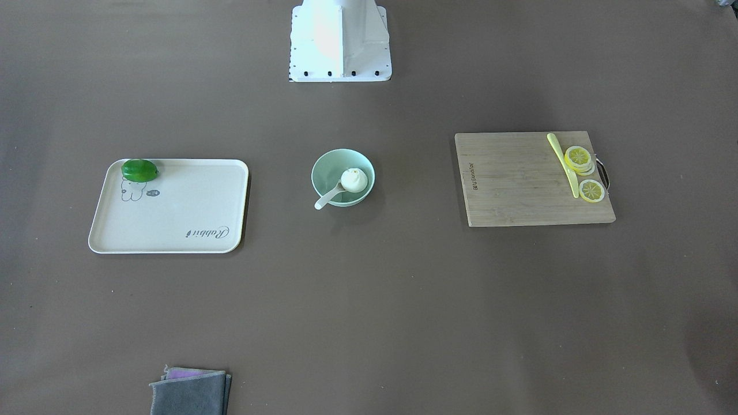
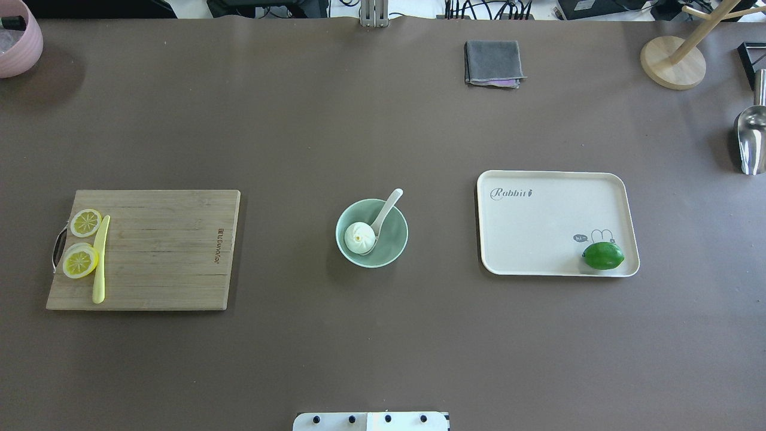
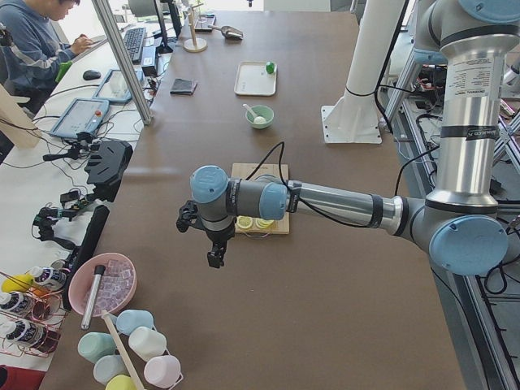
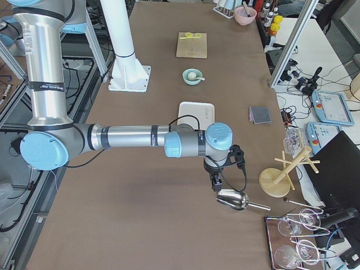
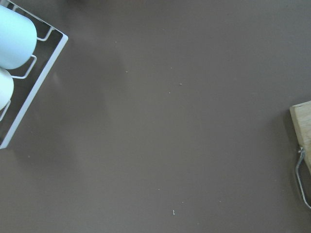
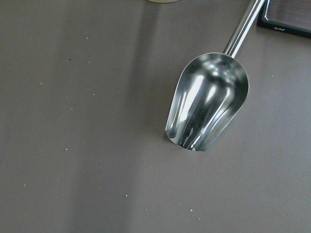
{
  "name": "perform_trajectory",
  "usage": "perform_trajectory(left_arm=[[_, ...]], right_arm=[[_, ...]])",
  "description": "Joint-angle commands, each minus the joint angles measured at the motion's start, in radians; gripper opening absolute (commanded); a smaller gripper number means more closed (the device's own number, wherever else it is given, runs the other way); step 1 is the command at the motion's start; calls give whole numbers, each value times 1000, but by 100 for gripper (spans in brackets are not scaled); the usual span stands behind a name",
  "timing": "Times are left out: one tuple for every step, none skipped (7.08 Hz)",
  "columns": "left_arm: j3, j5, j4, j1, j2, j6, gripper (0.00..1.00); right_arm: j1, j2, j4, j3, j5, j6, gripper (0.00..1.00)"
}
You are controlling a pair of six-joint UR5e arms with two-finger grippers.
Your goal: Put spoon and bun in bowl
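The left hand hangs over bare tabletop just off the handle end of the cutting board. The right hand hovers above a metal scoop. Both are well apart from the task's things, and I cannot tell whether either hand is spread or pressed together. In the overhead view the bowl sits mid-tabletop with both items inside, so the task looks done. The bun rests at the bowl's 9 o'clock side, pinched tip up, touching the spoon. The spoon's long axis runs from 7 to 1 o'clock, with the scoop low in the bowl and the handle leaning over the rim toward 1 o'clock. The spoon looks stiff, light and glossy, so probably slippery; the overhanging handle is the obvious hold. The bun looks soft and light, and a gentle pinch across its sides, below the pleats, should suit it.
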Motion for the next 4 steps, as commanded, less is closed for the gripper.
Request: perform_trajectory(left_arm=[[37, -60, -8, -18, 10, -53, 98], [41, -33, -9, -36, 10, -53, 98], [46, 3, -8, -39, 12, -55, 98], [57, 29, -9, -39, 1, -53, 98]], right_arm=[[-43, 25, -14, 20, 10, 89, 100], [-56, 25, -9, 27, 10, 145, 100], [-58, 24, -8, 27, 13, 145, 100], [-58, 19, -6, 19, 13, 144, 100]])
